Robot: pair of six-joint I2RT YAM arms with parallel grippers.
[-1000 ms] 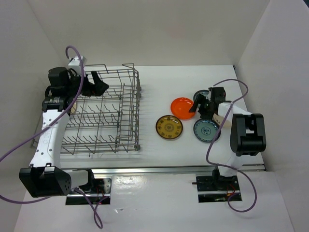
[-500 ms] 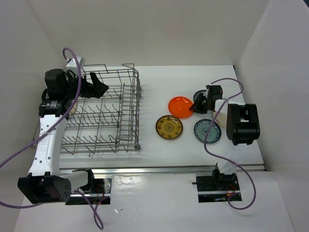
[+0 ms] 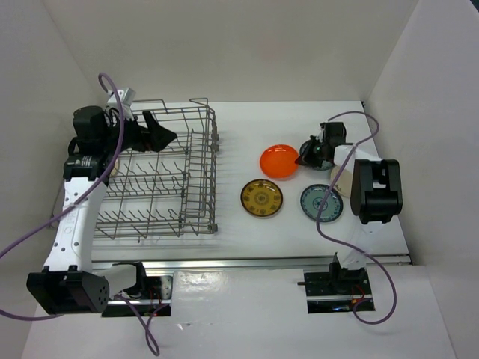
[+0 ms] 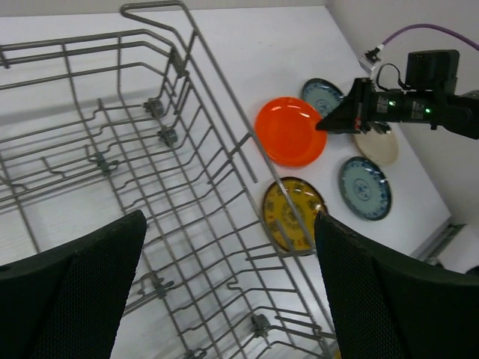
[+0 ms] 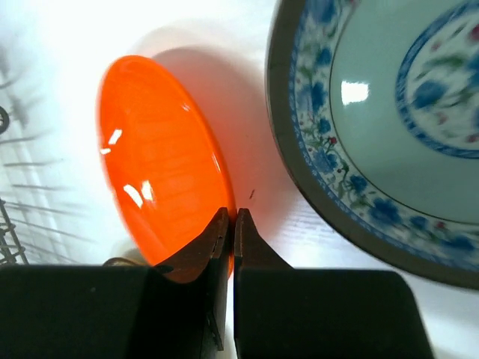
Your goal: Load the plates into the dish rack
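The orange plate [image 5: 153, 157], tilted up off the tabletop [image 3: 247, 224] right of the dish rack [image 3: 161, 179], is pinched at its rim by the closed right pincer [image 5: 230, 217] (the left pincer [image 4: 228, 221] is held wide open above the rack), so it should be raised slowly and turned upright for the tines.

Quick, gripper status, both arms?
Left gripper: open, empty, above the dish rack.
Right gripper: closed, pinching the orange plate by its rim.

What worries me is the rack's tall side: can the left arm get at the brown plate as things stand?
Probably not directly. The open left hand hangs over the dish rack, whose tall wire side stands between it and the brown plate lying flat beyond. Nothing covers the plate.
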